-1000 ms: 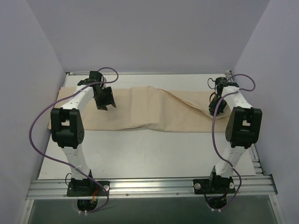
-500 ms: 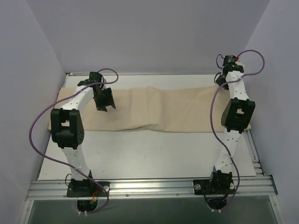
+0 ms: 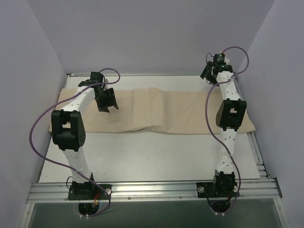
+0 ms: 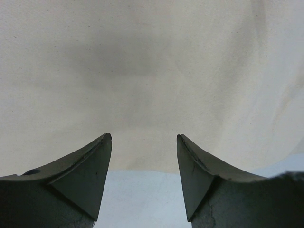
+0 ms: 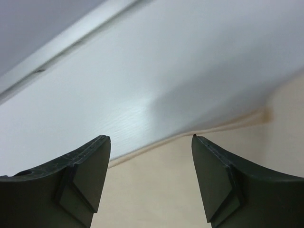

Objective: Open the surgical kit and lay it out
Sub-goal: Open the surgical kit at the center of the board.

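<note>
- Surgical kit (image 3: pixel 156 114) was seen as a beige wrapping cloth (image 3: pixel 190 111) spread in a long band across the far half of the white table (image 3: pixel 142 156), from near the left wall to just past the right arm.
- Soft folds were seen in the cloth near its middle, and its near edge bowed slightly toward the arms' bases. What lay beneath it could not be told.
- Above the left part of the cloth the left gripper (image 3: pixel 107 107) was held, pointed downward. Whether it touched the fabric could not be made out from overhead.
- From the left wrist camera, the left gripper (image 4: pixel 144 137) was shown with its jaws parted and nothing between them. Plain cloth filled the view beyond, and a strip of bare table was seen below the cloth's edge.
- At the far right corner the right gripper (image 3: pixel 207 72) was raised well clear of the table, with its arm stretched almost straight.
- From the right wrist camera, the right gripper (image 5: pixel 151 137) was shown with its jaws set wide and empty. An edge of the cloth was seen below, bare table beyond it, and a pale rail (image 5: pixel 71 38) at the back wall.
- Purple cables (image 3: pixel 34 128) were looped beside both arms.
</note>
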Action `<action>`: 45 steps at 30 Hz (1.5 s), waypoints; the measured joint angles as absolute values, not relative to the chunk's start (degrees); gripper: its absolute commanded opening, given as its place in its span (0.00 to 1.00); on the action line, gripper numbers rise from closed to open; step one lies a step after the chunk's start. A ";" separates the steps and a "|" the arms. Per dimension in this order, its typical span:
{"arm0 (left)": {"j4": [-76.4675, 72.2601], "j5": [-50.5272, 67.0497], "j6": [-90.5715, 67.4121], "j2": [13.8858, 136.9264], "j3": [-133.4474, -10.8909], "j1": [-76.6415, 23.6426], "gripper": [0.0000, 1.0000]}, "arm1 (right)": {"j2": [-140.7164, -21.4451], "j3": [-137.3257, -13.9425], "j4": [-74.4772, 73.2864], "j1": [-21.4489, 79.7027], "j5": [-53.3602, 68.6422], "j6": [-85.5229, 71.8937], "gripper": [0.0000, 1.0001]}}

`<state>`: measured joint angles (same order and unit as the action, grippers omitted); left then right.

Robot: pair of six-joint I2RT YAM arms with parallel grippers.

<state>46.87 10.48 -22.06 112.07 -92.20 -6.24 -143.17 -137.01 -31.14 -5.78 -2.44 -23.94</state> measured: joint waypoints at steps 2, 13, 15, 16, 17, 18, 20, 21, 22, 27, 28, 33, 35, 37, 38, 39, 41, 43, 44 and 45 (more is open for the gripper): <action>46.94 10.81 -22.20 112.09 -92.36 -6.20 0.66 | -143.17 -137.71 -28.18 -1.39 0.21 -24.18 0.62; 47.11 12.27 -22.96 112.42 -93.80 -3.46 0.66 | -143.50 -142.19 -15.05 25.21 7.07 -24.60 0.49; 47.00 12.27 -23.31 112.42 -93.78 -3.16 0.66 | -143.85 -142.80 -13.74 26.00 7.18 -24.36 0.47; 46.92 12.27 -23.35 112.42 -93.71 -3.14 0.66 | -144.09 -142.91 -13.19 26.00 7.05 -24.29 0.45; 46.83 12.32 -23.46 112.42 -93.60 -3.14 0.66 | -144.33 -143.00 -13.04 25.91 6.68 -24.01 0.45; 46.68 12.34 -23.57 112.42 -93.41 -3.16 0.66 | -144.86 -143.44 -13.21 25.85 6.02 -23.77 0.44; 46.35 12.43 -23.81 112.42 -93.01 -3.20 0.66 | -146.15 -144.88 -13.58 25.87 3.75 -23.14 0.42; 46.33 12.47 -23.97 112.42 -92.88 -3.20 0.66 | -146.56 -145.08 -13.85 25.87 2.28 -22.63 0.42; 46.26 12.49 -24.16 112.42 -92.79 -3.20 0.66 | -146.89 -145.27 -14.37 25.98 0.82 -22.15 0.42; 45.69 12.53 -25.02 112.40 -92.47 -3.20 0.66 | -147.15 -145.12 -16.84 27.38 -3.73 -20.25 0.43; 45.56 12.56 -25.06 112.40 -92.36 -3.20 0.66 | -147.15 -145.08 -17.02 27.75 -4.23 -20.01 0.43; 45.52 12.69 -25.08 112.36 -92.27 -3.20 0.66 | -147.15 -144.03 -17.69 29.39 -5.63 -19.57 0.43; 45.54 12.69 -25.06 112.31 -92.25 -3.20 0.66 | -147.15 -143.65 -18.15 29.76 -5.72 -19.55 0.42; 45.45 12.71 -25.06 112.29 -92.18 -3.20 0.66 | -147.15 -143.22 -18.33 30.09 -5.82 -19.49 0.42; 45.36 12.71 -25.06 112.20 -91.98 -3.18 0.66 | -147.15 -143.04 -18.37 30.11 -5.87 -19.42 0.42; 45.32 12.73 -25.06 112.09 -91.74 -3.16 0.66 | -147.15 -142.87 -18.50 30.17 -6.02 -19.38 0.42; 45.30 12.75 -25.06 112.01 -91.33 -3.05 0.66 | -147.15 -142.78 -18.96 30.26 -6.50 -19.20 0.42; 45.21 12.91 -25.04 111.92 -91.07 -2.87 0.66 | -147.15 -142.65 -19.11 30.28 -6.92 -18.98 0.41; 45.21 12.93 -25.06 111.85 -90.91 -2.79 0.66 | -147.15 -142.61 -19.11 30.30 -7.16 -18.92 0.41; 45.17 12.99 -25.04 111.77 -90.70 -2.68 0.66 | -147.15 -142.52 -19.18 30.33 -7.31 -18.85 0.41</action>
<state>45.17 12.99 -25.04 111.77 -90.70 -2.68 -147.15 -142.52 -19.18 30.33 -7.31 -18.85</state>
